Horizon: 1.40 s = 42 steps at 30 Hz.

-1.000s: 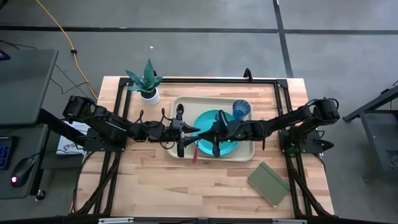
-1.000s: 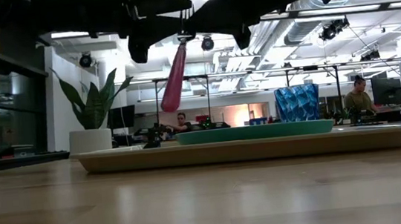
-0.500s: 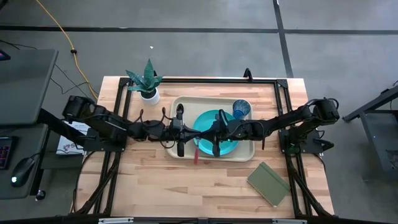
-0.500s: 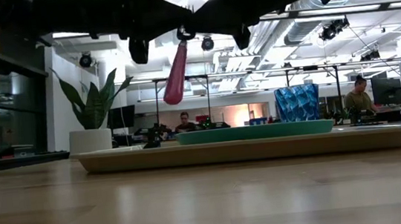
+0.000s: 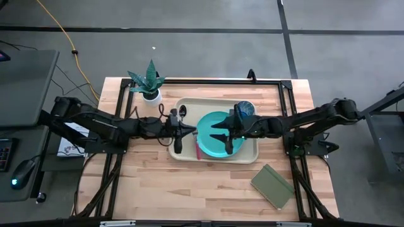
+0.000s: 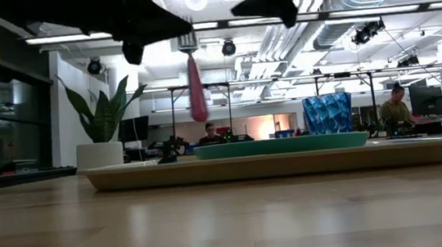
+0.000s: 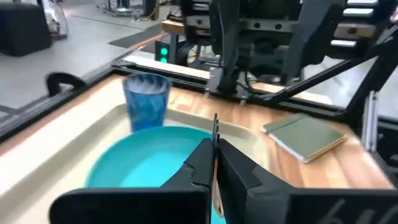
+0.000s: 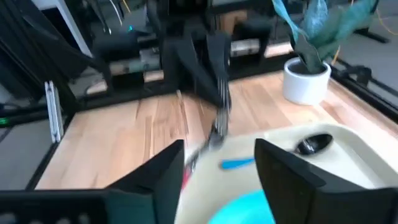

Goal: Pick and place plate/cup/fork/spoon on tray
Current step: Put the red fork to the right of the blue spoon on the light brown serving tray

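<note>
Fork [image 6: 196,87]: held by the tine end, red-pink handle hanging straight down, clear of the tray and not yet set down; hangs over the tray's left part, just beside the plate's left edge in the high view.
Left end effector [image 5: 189,131]: closed on the fork; in its own wrist view, fingers pressed together with the thin metal of the fork between them.
Right end effector [image 5: 221,133]: fingers spread wide, holding nothing, above the plate; open gap plain in its own wrist view.
Plate [image 5: 219,135]: already on the tray, flat, filling the middle.
Cup [image 5: 245,110]: already on the tray, upright, at the far right corner just beside the plate.
Spoon [image 8: 289,151]: already lying in the tray, blue handle and dark bowl seen in the right wrist view, near the corner closest to the plant.
Tray [image 5: 183,152]: on the counter, carrying plate, cup and spoon.
Done, by the look of it: three of four things placed.
Left to do: only the fork; judged to need lowering into the bare strip of tray left of the plate, then release.
Risk: handle swinging free, may land on the plate rim instead of the tray floor.
Off-task: potted plant [image 5: 148,83] and olive notebook [image 5: 273,185] on the counter [image 5: 151,189], well apart from the tray.
</note>
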{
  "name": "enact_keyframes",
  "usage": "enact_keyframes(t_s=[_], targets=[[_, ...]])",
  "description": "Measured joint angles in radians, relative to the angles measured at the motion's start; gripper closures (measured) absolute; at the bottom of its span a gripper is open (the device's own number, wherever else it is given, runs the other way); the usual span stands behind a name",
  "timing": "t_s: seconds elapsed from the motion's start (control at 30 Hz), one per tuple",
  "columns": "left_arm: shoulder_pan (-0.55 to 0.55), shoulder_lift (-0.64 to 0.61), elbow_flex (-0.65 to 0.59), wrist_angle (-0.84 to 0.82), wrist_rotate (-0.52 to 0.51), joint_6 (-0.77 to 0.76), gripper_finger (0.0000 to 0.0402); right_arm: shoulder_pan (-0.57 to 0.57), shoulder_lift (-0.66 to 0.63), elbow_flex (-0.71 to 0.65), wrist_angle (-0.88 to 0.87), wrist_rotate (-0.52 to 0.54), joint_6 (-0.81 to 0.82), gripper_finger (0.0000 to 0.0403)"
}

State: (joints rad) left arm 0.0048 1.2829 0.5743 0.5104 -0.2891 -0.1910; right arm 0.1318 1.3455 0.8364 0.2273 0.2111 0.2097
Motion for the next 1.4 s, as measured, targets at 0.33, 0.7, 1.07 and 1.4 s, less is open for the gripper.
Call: enact_keyframes(t_s=[0.33, 0.7, 1.07, 1.4], targets=[[0.268, -0.215, 0.002, -0.462, 0.162, -0.042, 0.0401, 0.021, -0.110, 0.000, -0.231, -0.001, 0.055, 0.0188], [0.483, 0.077, 0.038, -0.340, 0.491, -0.087, 0.0401, 0.014, -0.110, 0.000, -0.231, 0.043, 0.042, 0.0187], [0.533, 0.276, 0.127, -0.330, 0.427, -0.070, 0.0401, 0.014, -0.109, 0.000, -0.249, 0.042, 0.043, 0.0187], [0.552, 0.396, 0.128, -0.285, 0.371, -0.051, 0.0401, 0.014, -0.109, 0.000, -0.255, 0.041, 0.043, 0.0187]])
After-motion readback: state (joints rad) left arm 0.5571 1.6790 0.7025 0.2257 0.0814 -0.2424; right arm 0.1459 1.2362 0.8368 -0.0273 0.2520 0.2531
